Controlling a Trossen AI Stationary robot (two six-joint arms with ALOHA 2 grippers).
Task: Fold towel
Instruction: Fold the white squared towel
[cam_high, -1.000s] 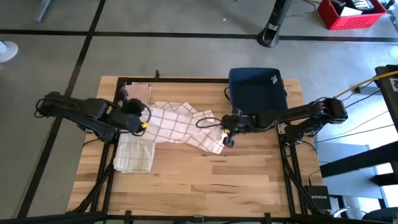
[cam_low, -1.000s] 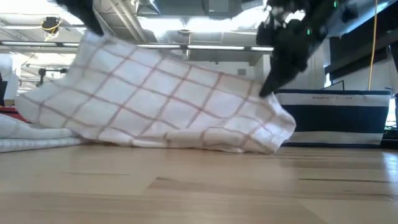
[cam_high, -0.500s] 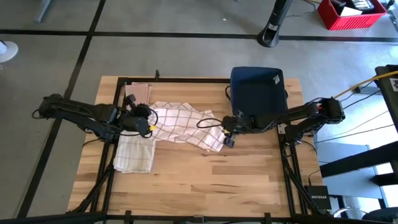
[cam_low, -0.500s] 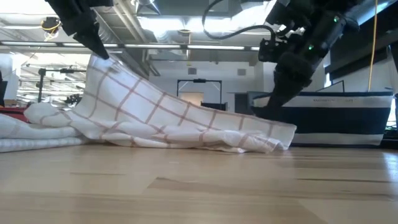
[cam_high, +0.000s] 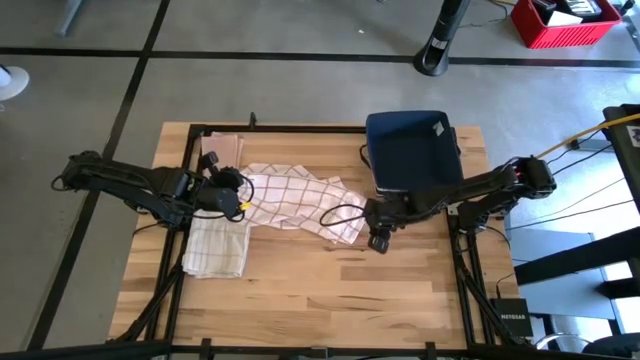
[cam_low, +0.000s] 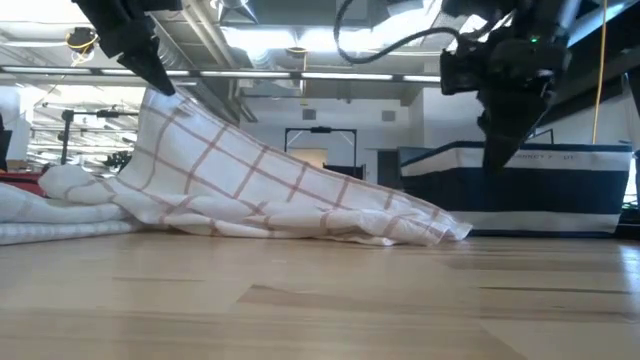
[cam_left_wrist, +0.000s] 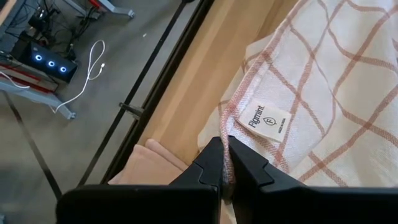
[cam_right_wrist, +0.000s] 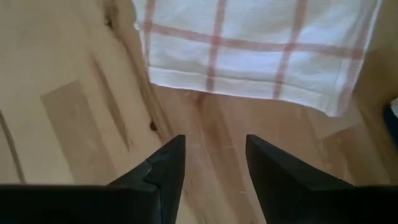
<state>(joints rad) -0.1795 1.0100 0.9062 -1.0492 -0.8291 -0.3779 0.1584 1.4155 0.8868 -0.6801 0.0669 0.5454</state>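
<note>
Dark fingers of the left gripper (cam_left_wrist: 225, 163) are clamped on the hem of the checked towel (cam_high: 290, 198), lifting that edge off the table (cam_high: 330, 290) beside a folded towel (cam_high: 214, 248). From there the checked towel slopes down to lie on the wood. At its far end the right gripper (cam_right_wrist: 210, 163) hangs just past the towel's edge, fingers apart and holding nothing, near the navy basket (cam_high: 412, 148).

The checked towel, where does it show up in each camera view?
High view: checked towel, centre, between both arms.
Low view: draped from upper left down to centre.
Left wrist view: right side, edge pinched.
Right wrist view: along the top.
Shared landmark: wooden table.
</note>
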